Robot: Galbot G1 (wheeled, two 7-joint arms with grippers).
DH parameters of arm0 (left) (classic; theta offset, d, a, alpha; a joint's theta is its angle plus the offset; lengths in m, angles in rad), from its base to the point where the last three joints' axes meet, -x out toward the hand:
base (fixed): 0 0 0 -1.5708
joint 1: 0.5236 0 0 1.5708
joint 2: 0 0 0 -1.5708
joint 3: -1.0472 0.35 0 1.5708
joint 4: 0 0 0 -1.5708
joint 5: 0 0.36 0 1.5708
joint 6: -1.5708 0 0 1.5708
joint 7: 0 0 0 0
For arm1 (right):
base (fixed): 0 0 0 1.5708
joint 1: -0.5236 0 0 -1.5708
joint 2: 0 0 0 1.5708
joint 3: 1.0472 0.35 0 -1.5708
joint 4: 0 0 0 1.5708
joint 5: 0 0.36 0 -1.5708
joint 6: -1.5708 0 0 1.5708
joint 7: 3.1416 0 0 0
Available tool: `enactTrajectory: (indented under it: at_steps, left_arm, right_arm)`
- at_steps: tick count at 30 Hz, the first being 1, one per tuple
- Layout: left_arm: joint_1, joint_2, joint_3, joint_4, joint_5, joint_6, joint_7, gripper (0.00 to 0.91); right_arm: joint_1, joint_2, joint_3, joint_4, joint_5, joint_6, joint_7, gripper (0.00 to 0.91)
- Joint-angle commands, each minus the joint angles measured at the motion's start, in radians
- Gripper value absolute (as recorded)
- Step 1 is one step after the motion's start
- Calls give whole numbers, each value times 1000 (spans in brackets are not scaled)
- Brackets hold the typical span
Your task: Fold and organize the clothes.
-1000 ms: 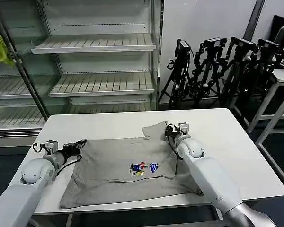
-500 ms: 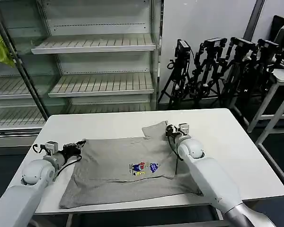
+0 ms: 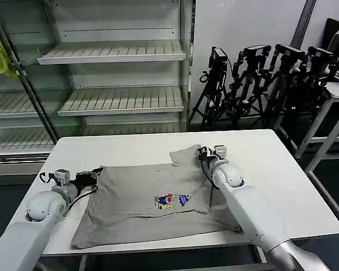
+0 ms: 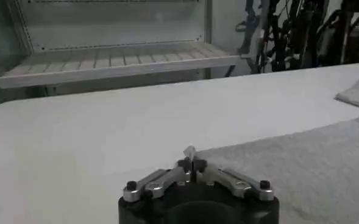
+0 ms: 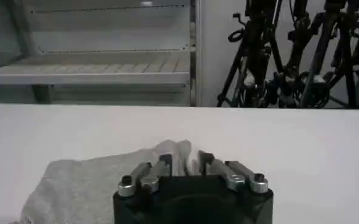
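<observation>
On counter (image 3: 271, 158): T-shirt (image 3: 152, 197) flat; left end effector (image 3: 97, 171) pinched closed at left edge, right end effector (image 3: 202, 151) slightly parted over far-right sleeve.

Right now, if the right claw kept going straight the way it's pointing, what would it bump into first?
Probably nothing on the table. The right claw sits at the grey T-shirt sleeve, pointing across bare white tabletop. Beyond the far edge stand the shelves and black tripods, though depth is hard to judge.

The T-shirt (image 3: 152, 200) is soft, matt grey cotton knit with a printed chest graphic. Beneath it the white table (image 3: 130, 148) looks smooth and matt. Both grippers' finger links are bare brushed metal on glossy black housings.
</observation>
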Motion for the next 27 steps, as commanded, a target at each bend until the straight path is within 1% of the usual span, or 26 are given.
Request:
enactTrajectory:
  at_steps: [1,4,5,6,7,8,9,10,12,13,14,27]
  left_arm:
    - [7,1,-4,-2,2,-3,4,71]
    - [14,2,-9,-4,2,-5,5,71]
    - [16,3,-10,-5,2,-6,6,71]
    - [18,4,-12,-6,2,-6,6,71]
    - [19,5,-13,-7,2,-6,8,71]
    - [22,6,-16,-8,2,-7,9,71]
    - [24,7,-17,-9,2,-7,10,71]
    - [25,8,-19,-10,2,-7,11,71]
    - [27,9,-22,-11,1,-8,12,71]
    - [29,9,-23,-13,1,-8,12,71]
    - [30,9,-23,-13,1,-9,13,71]
    - [36,-3,-22,-12,9,-25,14,71]
  right_arm:
    - [4,15,0,-27,-13,3,-2,907]
    - [7,23,0,-38,-19,5,-6,907]
    - [8,27,0,-42,-21,6,-6,836]
    - [10,31,0,-45,-23,8,-7,705]
    - [10,32,0,-46,-23,9,-8,544]
    - [11,34,0,-47,-24,9,-8,423]
    - [11,36,-1,-48,-25,10,-10,353]
    - [11,36,-1,-48,-26,11,-10,222]
    - [11,37,-1,-47,-26,11,-11,111]
    - [10,37,-1,-47,-26,11,-11,81]
    - [9,37,-1,-46,-26,12,-11,0]
    - [-8,30,6,-39,-38,32,-14,0]
